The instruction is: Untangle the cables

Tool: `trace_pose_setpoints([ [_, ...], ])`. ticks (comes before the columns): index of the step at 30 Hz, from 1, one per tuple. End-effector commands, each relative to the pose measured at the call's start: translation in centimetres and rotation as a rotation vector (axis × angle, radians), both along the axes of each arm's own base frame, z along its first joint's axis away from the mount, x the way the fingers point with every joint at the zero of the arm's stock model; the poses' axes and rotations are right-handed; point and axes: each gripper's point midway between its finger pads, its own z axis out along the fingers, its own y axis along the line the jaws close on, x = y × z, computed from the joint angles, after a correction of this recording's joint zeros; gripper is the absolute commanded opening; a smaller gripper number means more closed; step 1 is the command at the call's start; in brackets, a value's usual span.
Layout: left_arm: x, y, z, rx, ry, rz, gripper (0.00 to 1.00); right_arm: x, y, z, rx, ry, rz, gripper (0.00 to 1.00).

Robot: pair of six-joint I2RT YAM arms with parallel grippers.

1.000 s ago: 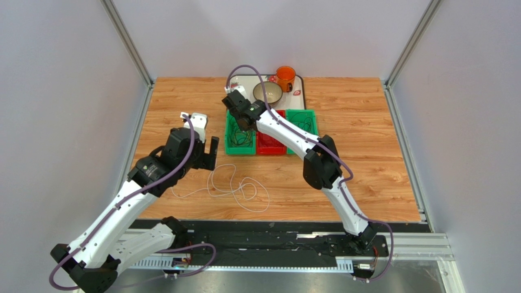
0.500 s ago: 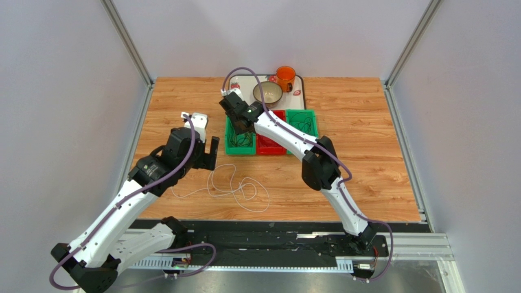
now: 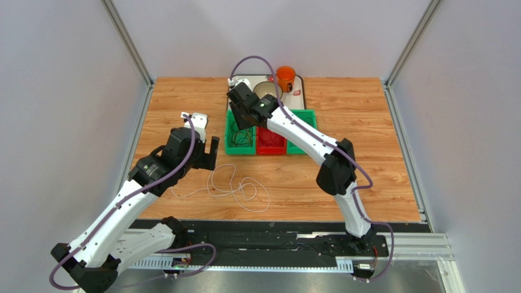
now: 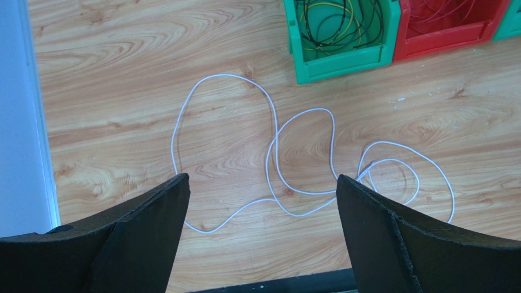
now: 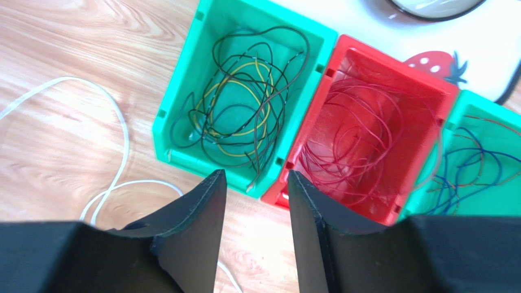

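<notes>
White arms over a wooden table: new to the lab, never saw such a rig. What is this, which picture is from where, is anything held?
Two robot arms bolted to a table. One picture looks down from above; the other two come from wrist cameras, so the black shapes are each arm's own claw. The left claw hangs open over a loose white cable. The right claw, also open, hangs above a green bin of dark and yellow cables, beside a red bin of red cables. Nothing is held.
</notes>
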Motion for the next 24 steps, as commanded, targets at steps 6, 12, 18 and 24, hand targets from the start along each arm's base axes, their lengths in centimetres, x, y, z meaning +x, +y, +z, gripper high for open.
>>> trace_pose_setpoints([
  [6, -0.4, 0.4, 0.7, -0.022, -0.027, 0.010, 0.98, -8.5, -4.2, 2.1, 0.050, 0.059, -0.003, 0.44],
  [12, -0.3, 0.4, 0.6, -0.016, -0.017, 0.015, 0.98, -16.3, -4.6, -2.0, 0.144, 0.191, 0.058, 0.45],
  [18, -0.1, 0.5, 0.6, -0.013, -0.023, 0.018, 0.98, -21.8, -3.2, -6.1, 0.273, 0.371, 0.077, 0.45],
  [24, -0.1, 0.5, 0.4, -0.006, -0.015, 0.023, 0.98, -22.9, -0.7, -8.3, 0.362, 0.475, 0.068, 0.44],
])
